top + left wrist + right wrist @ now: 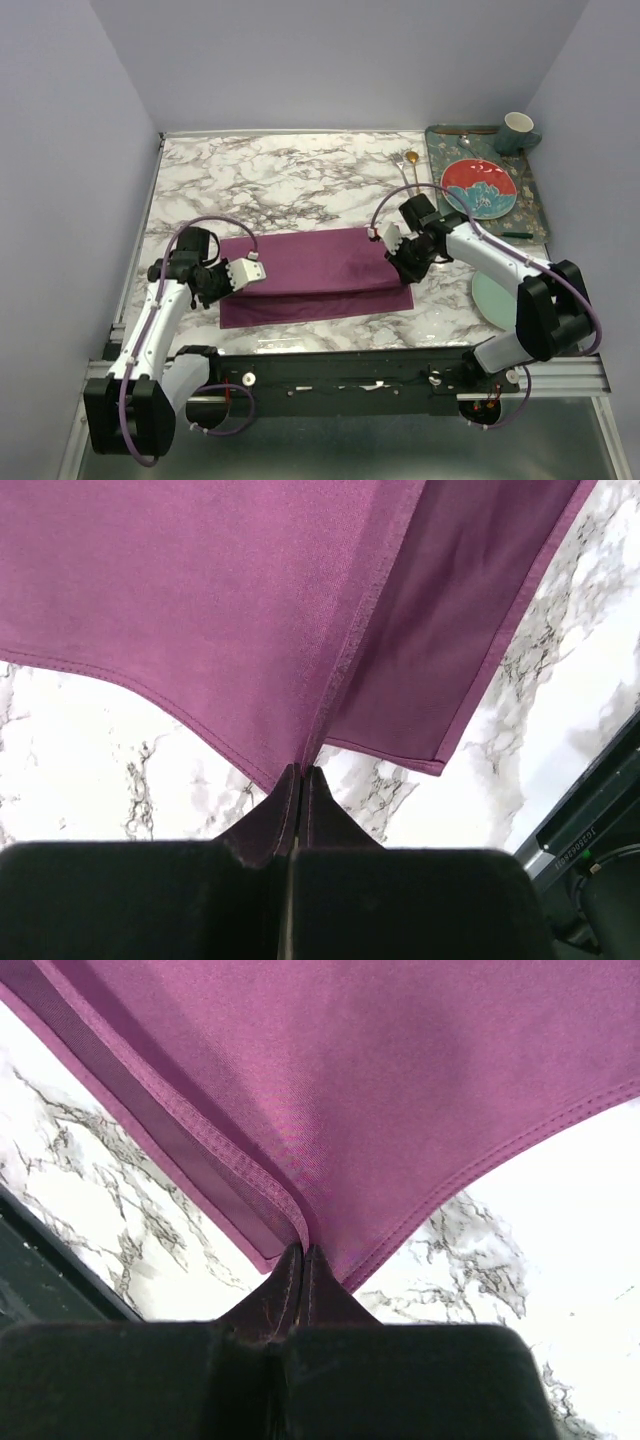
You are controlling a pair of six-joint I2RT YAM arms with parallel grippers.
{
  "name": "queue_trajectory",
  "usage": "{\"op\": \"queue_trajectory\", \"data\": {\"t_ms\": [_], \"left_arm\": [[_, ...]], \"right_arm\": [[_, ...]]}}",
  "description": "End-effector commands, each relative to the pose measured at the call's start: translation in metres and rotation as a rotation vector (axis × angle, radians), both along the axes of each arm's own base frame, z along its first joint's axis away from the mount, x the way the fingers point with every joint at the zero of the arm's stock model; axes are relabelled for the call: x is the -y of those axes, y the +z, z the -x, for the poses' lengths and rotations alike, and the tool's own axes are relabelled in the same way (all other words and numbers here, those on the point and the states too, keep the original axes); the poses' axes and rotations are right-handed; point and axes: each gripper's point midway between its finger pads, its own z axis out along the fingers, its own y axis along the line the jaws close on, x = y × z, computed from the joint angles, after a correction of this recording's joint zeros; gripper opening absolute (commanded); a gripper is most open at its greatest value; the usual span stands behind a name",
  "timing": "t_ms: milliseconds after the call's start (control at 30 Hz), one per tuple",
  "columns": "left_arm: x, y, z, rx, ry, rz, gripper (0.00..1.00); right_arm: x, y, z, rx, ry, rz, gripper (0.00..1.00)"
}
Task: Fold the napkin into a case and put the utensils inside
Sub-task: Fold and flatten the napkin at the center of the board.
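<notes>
Tray (438, 150) with a dark floral pattern stands at the far right corner of the marble table (260, 180). It holds a red plate (479, 188) with a blue flower design and a cup (518, 130) at its far corner. Just left of the tray, on the bare marble, lie the silver fork (398, 163) and the gold spoon (411, 160), side by side; they are too small to see in detail. A pale green plate (488, 298) at the right edge is partly covered by the right arm.

The napkin (320, 265) lies in the middle of the table, folded into a wide band of two layers.

Both arms are bent at the elbow and reach inward, low over the table. The left gripper (302, 770) is clamped on the napkin's left end, and the right gripper (303, 1250) pinches its right end; each lifts the cloth a little from the marble.
</notes>
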Motion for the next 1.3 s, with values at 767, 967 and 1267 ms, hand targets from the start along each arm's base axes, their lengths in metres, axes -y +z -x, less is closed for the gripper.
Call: {"op": "queue_trajectory", "data": {"t_ms": [767,967,1267], "left_arm": [[-0.011,-0.075,-0.01,-0.126,-0.066,-0.247,0.0],[0.002,-0.067,-0.054,-0.108,-0.036,-0.211,0.0],[0.002,-0.034,-0.059,-0.064,-0.068,-0.182,0.0]], "right_arm": [[0.008,-0.065,0.006,-0.075,-0.06,0.162,0.01],[0.005,-0.058,-0.007,-0.046,-0.099,0.174,0.01],[-0.003,-0.029,-0.025,0.006,-0.117,0.142,0.01]]}}
